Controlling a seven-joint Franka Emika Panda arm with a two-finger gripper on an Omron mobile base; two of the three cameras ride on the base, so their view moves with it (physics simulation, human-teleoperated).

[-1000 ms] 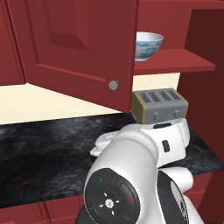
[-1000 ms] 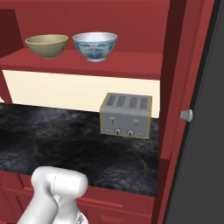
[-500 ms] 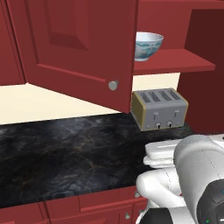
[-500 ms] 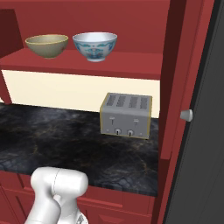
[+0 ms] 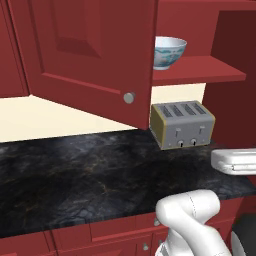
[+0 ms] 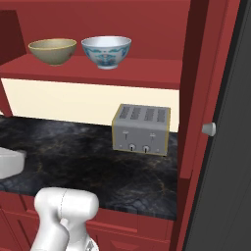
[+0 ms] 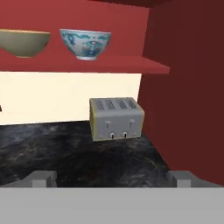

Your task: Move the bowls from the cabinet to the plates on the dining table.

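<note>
Two bowls stand side by side on the red shelf (image 6: pixel 147 78) of the open cabinet. The white bowl with a blue-teal pattern (image 6: pixel 106 51) (image 5: pixel 169 51) (image 7: pixel 85 43) is on the right. The plain olive-tan bowl (image 6: pixel 52 51) (image 7: pixel 22 42) is to its left. My gripper (image 7: pixel 112 178) is open, high over the counter and well short of the shelf. Its fingertips (image 7: pixel 43 177) stand far apart with nothing between them. The plates and the dining table are out of view.
A silver four-slot toaster (image 6: pixel 141 129) (image 5: pixel 182 124) (image 7: pixel 116 118) sits on the black marbled counter (image 5: pixel 75 175) under the shelf. The open left cabinet door (image 5: pixel 90 55) juts out over the counter. The right door's knob (image 6: pixel 209 129) shows at the right.
My arm has swung from the middle of the left base view to the right. The bowls and toaster have not moved. The gripper stays open.
</note>
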